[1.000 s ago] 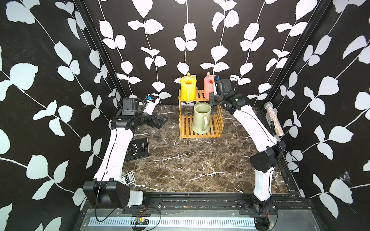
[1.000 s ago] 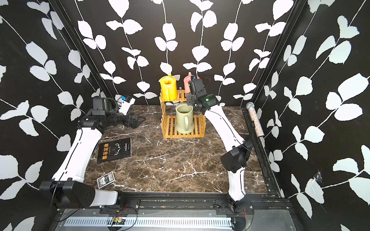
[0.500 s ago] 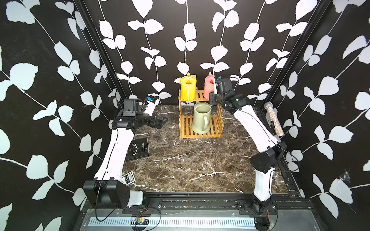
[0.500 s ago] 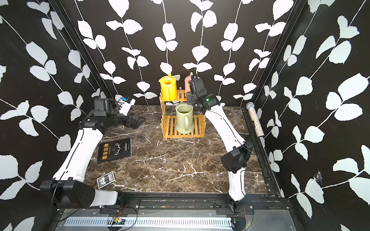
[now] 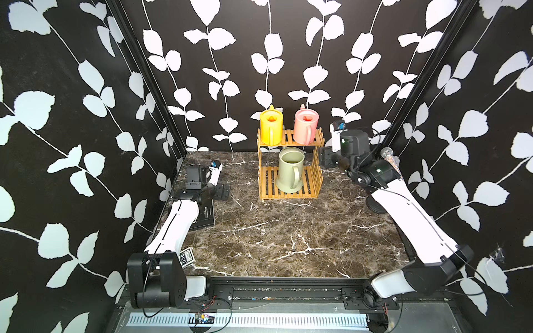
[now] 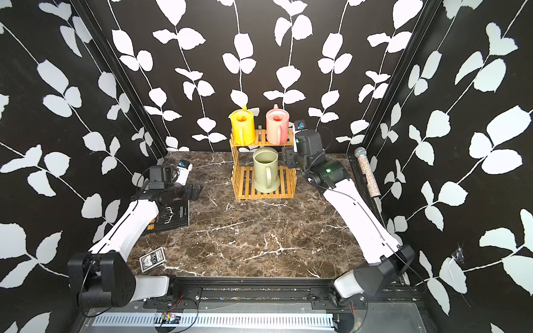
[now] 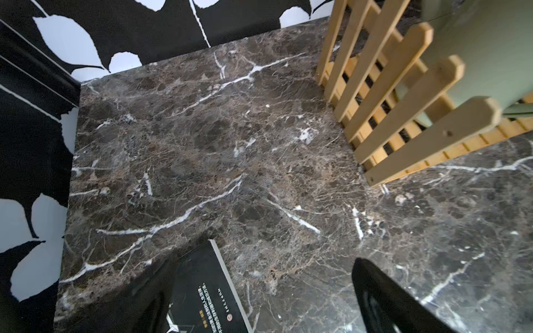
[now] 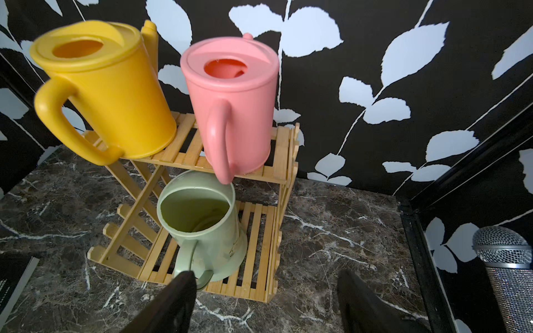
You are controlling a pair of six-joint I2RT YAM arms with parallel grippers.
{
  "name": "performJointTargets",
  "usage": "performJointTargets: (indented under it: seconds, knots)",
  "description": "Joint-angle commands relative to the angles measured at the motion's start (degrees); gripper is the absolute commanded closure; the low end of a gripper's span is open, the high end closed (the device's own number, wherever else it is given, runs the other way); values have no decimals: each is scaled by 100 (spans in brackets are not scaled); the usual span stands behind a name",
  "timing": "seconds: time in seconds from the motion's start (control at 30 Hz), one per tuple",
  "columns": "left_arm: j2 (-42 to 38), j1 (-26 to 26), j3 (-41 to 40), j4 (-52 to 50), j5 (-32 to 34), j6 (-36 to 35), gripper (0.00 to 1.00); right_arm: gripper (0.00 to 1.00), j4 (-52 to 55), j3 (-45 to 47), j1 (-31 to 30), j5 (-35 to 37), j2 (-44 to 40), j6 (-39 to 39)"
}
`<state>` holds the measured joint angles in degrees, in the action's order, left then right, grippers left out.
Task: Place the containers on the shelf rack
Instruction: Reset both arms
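Right gripper: jaws wide apart, nothing between them. In the wrist view its fingers frame bare table and the bottom shelf's front edge. It hangs just beside the rack, off the right side panel, about level with the cans on the top shelf. We cannot tell whether it touches the slats.

From this gripper:
- Pink can: nearest, to its left, on the right end of the top shelf.
- Yellow can: further left on the same shelf, apart from the pink one.
- Green can: lower left, on the bottom shelf, roughly centred.

All 3 cans stand upright, long axis vertical. Their handles point toward the robot's base. The 2 small cans' spouts point at the back wall, and their handles overhang the shelf's front edge. The green can's spout is hidden from us.

Left gripper: jaws also spread wide, holding nothing. The rack is well off to its right. A book lies beneath it and a card deck nearer the robot's base. A microphone lies to the right gripper's right, by the wall.
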<state>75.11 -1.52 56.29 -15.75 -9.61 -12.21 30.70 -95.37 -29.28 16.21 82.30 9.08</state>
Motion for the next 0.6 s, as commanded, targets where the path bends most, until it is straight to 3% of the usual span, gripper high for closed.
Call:
performJointTargets:
  seconds: [0.0,0.07,0.23,0.57]
  knots:
    - [-165,20,-1170,1822,463,290,2,7,-447,1398,332,90,-838,-258]
    - [-72,35,-1620,2586,671,319,2,1,-680,2054,512,76,-1256,-359]
    - [25,63,-2363,3696,495,397,1,1,-1408,3503,945,-55,-1924,-686]
    - [589,79,-3220,5803,347,448,1,1,-3247,5600,1698,-423,-2144,-1281]
